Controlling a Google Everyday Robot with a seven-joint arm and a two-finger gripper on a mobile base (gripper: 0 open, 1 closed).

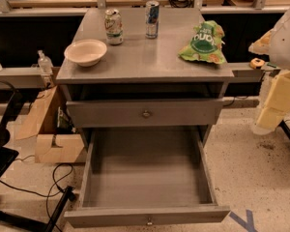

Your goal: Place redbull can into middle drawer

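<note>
The redbull can (152, 19) stands upright at the upper centre of the frame, on the cabinet top (145, 59), near a soda can (113, 26) to its left. The middle drawer (145, 175) below is pulled open. A bowl (85, 51) sits left and a green snack bag (203, 43) right. The gripper (269, 117) hangs at the right edge, well apart from the can; it is released.
</note>
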